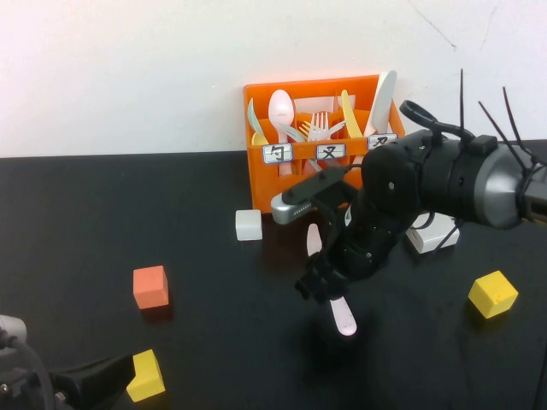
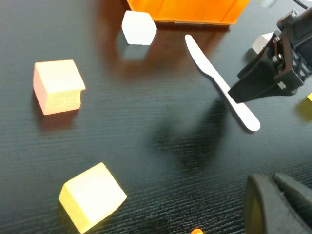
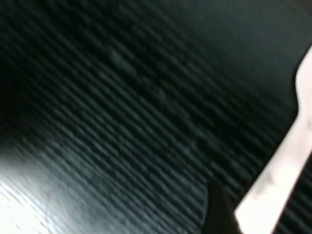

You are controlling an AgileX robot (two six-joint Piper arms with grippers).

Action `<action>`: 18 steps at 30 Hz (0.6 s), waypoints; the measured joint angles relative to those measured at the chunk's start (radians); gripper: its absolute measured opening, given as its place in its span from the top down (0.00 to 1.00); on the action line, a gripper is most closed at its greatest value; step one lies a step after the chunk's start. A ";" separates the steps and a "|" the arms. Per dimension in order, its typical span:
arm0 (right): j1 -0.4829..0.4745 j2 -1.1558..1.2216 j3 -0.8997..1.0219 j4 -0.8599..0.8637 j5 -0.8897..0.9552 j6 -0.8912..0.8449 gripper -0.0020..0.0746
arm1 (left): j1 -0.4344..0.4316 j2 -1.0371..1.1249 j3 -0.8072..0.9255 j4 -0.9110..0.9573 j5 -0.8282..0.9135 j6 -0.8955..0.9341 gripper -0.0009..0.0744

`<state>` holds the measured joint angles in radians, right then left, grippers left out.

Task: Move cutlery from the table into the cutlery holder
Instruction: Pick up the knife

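Observation:
A pale pink knife (image 1: 344, 318) lies on the black table in front of the orange cutlery holder (image 1: 291, 175). It also shows in the left wrist view (image 2: 214, 78) and the right wrist view (image 3: 282, 175). My right gripper (image 1: 319, 286) is down over the middle of the knife, a little above the table, covering part of it. The holder (image 2: 185, 10) has several spoons, forks and knives standing in it. My left gripper (image 1: 120, 373) is parked high at the front left, shut and empty (image 2: 273, 181), beside a yellow cube (image 1: 146, 376).
An orange cube (image 1: 150, 286) and a white cube (image 1: 249, 225) sit left of the knife. A white block (image 1: 434, 235) and a yellow cube (image 1: 492, 294) sit right of my right arm. A wall stands behind the holder.

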<state>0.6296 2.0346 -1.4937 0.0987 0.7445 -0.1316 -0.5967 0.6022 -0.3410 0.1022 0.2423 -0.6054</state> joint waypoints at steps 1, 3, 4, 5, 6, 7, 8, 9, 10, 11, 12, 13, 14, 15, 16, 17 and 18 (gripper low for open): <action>0.000 0.000 0.000 0.004 -0.011 0.002 0.46 | 0.000 0.000 0.000 0.000 0.000 0.000 0.99; 0.000 0.005 0.000 0.010 -0.033 0.002 0.46 | 0.000 0.000 0.000 0.000 0.000 0.000 0.99; 0.000 0.007 0.000 0.010 -0.041 0.004 0.46 | 0.000 0.000 0.000 0.000 0.000 0.000 0.99; 0.000 0.009 0.000 0.010 -0.047 0.006 0.46 | 0.000 0.000 0.000 0.000 0.000 0.000 0.99; 0.000 0.012 0.000 0.010 -0.052 0.006 0.46 | 0.000 0.000 0.000 0.000 0.001 0.000 0.99; 0.000 0.017 0.000 0.003 -0.054 0.006 0.46 | 0.000 0.000 0.000 0.000 0.001 0.000 0.99; 0.000 0.021 0.000 -0.008 -0.057 0.006 0.46 | 0.000 0.000 0.000 0.000 0.001 0.000 0.99; 0.000 0.025 0.000 -0.020 -0.057 0.006 0.46 | 0.000 0.000 0.000 0.000 0.001 0.000 0.99; 0.000 0.030 0.000 -0.037 -0.058 0.006 0.46 | 0.000 0.000 0.000 0.000 0.001 0.000 0.99; 0.000 0.034 0.000 -0.050 -0.058 0.006 0.46 | 0.000 0.000 0.000 0.000 0.001 0.000 0.99; 0.000 0.038 0.000 -0.058 -0.058 0.006 0.46 | 0.000 0.000 0.000 0.000 0.003 0.000 0.99; 0.000 0.043 0.000 -0.066 -0.058 0.006 0.46 | 0.000 0.000 0.000 0.000 0.003 0.000 0.99; 0.000 0.047 0.000 -0.068 -0.058 0.006 0.46 | 0.000 0.000 0.000 0.000 0.003 0.000 0.99; 0.000 0.054 0.000 -0.074 -0.058 0.006 0.46 | 0.000 0.000 0.000 0.000 0.003 0.000 0.99; 0.000 0.056 -0.002 -0.074 -0.058 0.006 0.46 | 0.000 0.000 0.000 0.000 0.005 0.000 0.99; 0.000 0.058 -0.004 -0.075 -0.058 0.006 0.46 | 0.000 0.000 0.000 0.000 0.005 0.000 0.99; 0.000 0.060 -0.004 -0.075 -0.058 0.006 0.46 | 0.000 0.000 0.000 0.000 0.005 0.000 0.99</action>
<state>0.6296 2.0945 -1.4981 0.0237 0.6864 -0.1256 -0.5967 0.6022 -0.3410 0.1022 0.2473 -0.6054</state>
